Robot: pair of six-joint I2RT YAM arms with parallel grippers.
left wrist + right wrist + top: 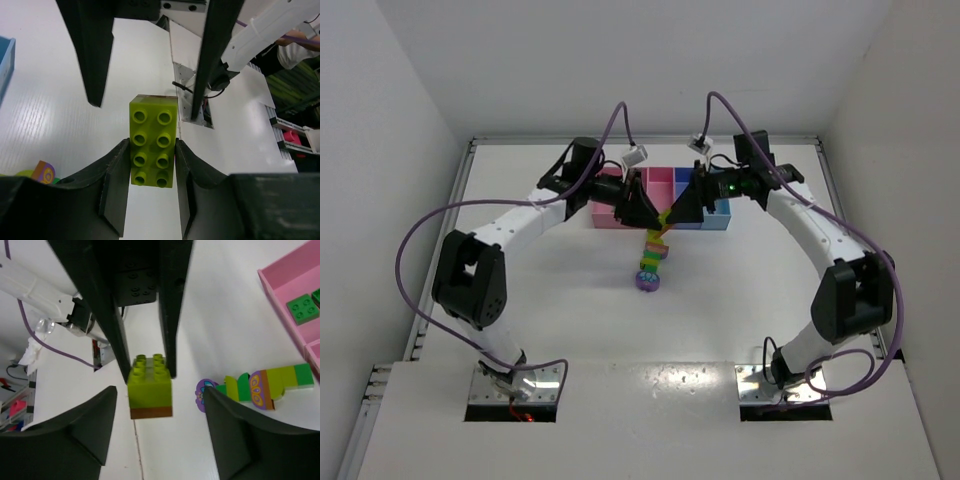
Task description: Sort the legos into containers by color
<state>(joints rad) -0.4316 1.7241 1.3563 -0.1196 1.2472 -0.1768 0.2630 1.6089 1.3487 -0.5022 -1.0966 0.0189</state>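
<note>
A lime green lego brick with a brown layer under it hangs in the air, and my left gripper is shut on its sides. My right gripper stands open around the same brick, its fingers apart from it on both sides. In the top view both grippers meet just in front of the containers. A multicoloured strip of legos lies on the table with a round purple piece at its end. A dark green brick lies in a pink compartment.
The light blue edge of a compartment shows at the left of the left wrist view. The lego strip and the purple piece lie below the raised grippers. Both arms arch in from the table's sides.
</note>
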